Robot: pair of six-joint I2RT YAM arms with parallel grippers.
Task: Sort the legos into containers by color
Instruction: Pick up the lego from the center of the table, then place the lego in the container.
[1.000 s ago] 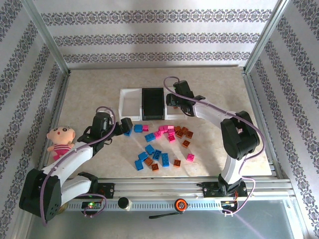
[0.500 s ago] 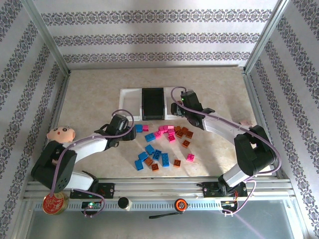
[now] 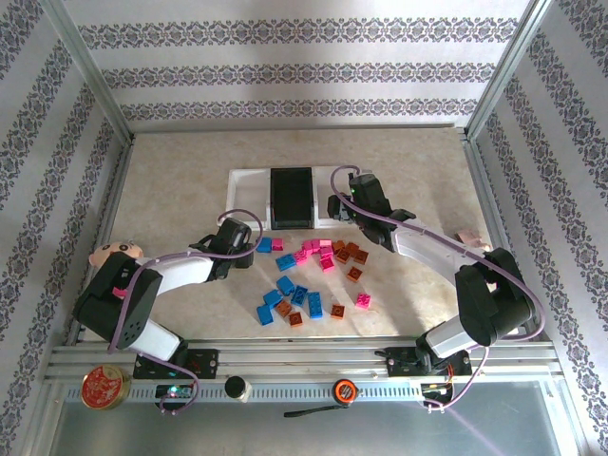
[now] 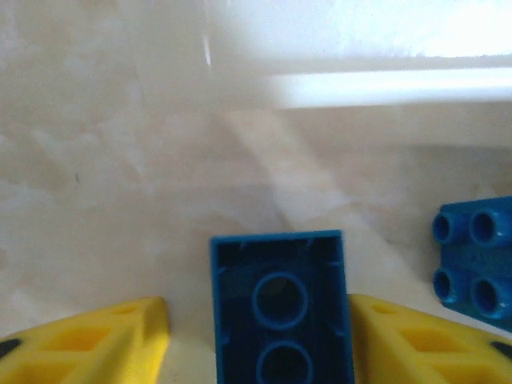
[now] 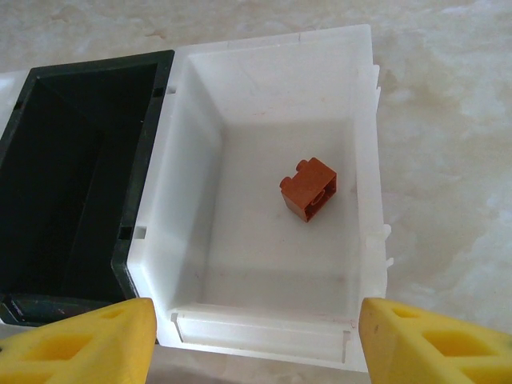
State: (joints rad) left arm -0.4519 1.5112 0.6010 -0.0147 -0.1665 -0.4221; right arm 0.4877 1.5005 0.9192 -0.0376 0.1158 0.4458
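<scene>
Square the left gripper [image 4: 258, 308] on the blue brick [image 4: 280, 312] before squeezing. Stands now with jaws apart around it, one jaw against the brick's side, the other a little short of it with bare bench [image 4: 120, 160] showing between, so not clamped. Bring both sides in evenly, to avoid shoving the brick towards the second blue brick [image 4: 472, 260] just beside it. Pinch across the short width, low on the flat walls, and lift straight up only once the hold feels firm. Lies on the bench at the left end of the scattered legos [image 3: 318, 275], near the left white tray [image 3: 247, 195], hollow underside up and studs presumably down. Shows two round tubes in a row, hence a long axis running away from the wrist, parallel to the jaws, far end pointing at a pale blurred band, probably that tray's wall. Keep that alignment on the carry. Drop, most likely, into the left white tray or the black tray [image 5: 80, 160], not the right white tray [image 5: 256, 88], already home to an orange-brown brick [image 5: 309, 189]. Leave the right gripper [image 5: 256, 308] as seen: above that tray, jaws wide apart, empty.
</scene>
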